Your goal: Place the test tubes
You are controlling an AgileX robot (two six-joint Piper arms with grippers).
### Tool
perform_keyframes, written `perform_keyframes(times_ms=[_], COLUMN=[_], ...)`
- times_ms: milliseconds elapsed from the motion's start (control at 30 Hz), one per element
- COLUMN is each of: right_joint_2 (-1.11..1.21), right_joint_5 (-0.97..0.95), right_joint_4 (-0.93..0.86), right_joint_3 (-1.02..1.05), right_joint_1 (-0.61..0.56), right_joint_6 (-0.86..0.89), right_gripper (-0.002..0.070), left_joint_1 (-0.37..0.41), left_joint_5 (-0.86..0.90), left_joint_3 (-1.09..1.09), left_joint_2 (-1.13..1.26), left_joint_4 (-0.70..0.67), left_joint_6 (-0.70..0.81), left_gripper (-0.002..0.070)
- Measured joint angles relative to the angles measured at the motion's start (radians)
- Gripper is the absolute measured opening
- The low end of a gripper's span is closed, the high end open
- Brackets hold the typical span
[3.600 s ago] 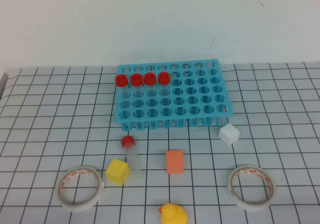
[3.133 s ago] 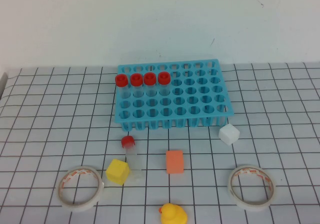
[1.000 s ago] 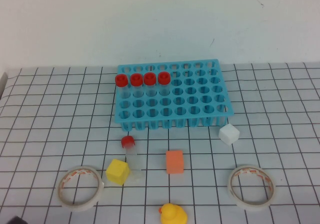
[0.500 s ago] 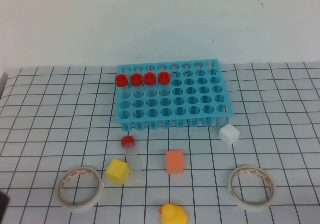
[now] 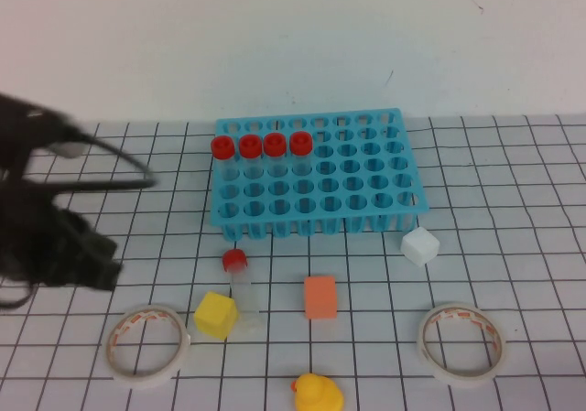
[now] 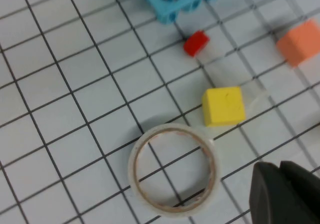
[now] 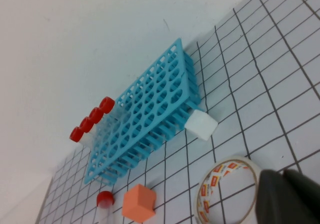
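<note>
Loose test tube (image 5: 240, 285) lies flat in the lower centre-left of the high view, below the blue rack (image 5: 316, 178). Its red cap points up-frame toward the rack and its clear body runs down-frame, so the long axis is near vertical in the picture. It lies just beside the yellow cube (image 5: 216, 315), maybe touching; cannot tell which. Four capped tubes (image 5: 263, 146) already stand in the rack's upper-left row. The left arm (image 5: 55, 237) is a dark blur at mid-left of the high view, and the tube lies to its right and slightly lower, with the left tape ring (image 5: 146, 345) near that line. The right arm is absent from the high view, so I judge the left arm nearer and the likely picker. A grasp would probably go across the tube, jaws closing along the frame's left-right direction, and the cube crowds the left side. The left wrist view shows what the high view blurs: the left gripper (image 6: 281, 176) with fingers pressed together, holding nothing, raised above the table, with tape ring, cube and red cap all beyond its tips. The right wrist view shows the right gripper (image 7: 284, 180) also pressed together and empty, above the right tape ring (image 5: 461, 342). It catches the rack's side and the tube's cap and part of its clear body at its frame edge.
</note>
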Motion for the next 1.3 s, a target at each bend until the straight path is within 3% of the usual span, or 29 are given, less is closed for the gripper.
perform_keyframes(times_ms=[233,433,533,733,800,1033,1300], right_joint_2=[0.000,0.000,0.000,0.000,0.000,0.000,0.000], right_joint_5=[0.002,0.002,0.002,0.002,0.002,0.002,0.002], right_joint_4=[0.000,-0.001,-0.001,-0.001,-0.001,-0.001,-0.001], right_joint_3=[0.000,0.000,0.000,0.000,0.000,0.000,0.000], right_joint_1=[0.000,0.000,0.000,0.000,0.000,0.000,0.000], right_joint_6=[-0.019,-0.033,-0.087,-0.108,-0.114,-0.114,-0.121], right_gripper=[-0.0001,-0.0001,-0.0001,-0.0001,-0.0001,-0.0001,-0.0001], left_joint_1=[-0.276,-0.399,-0.406,-0.406,-0.407,-0.408,-0.411], left_joint_5=[0.103,0.115,0.106,0.079,0.059,0.001,-0.053], left_joint_3=[-0.207,-0.286,-0.306,-0.307,-0.307,-0.307,-0.310], left_joint_2=[0.293,0.433,0.509,0.615,0.640,0.716,0.769], left_joint_4=[0.402,0.475,0.392,0.292,0.271,0.270,0.346], left_joint_6=[-0.275,-0.465,-0.504,-0.538,-0.542,-0.607,-0.829], left_gripper=[-0.0001,-0.0001,0.0052,0.0289,0.0330,0.0334,0.0333])
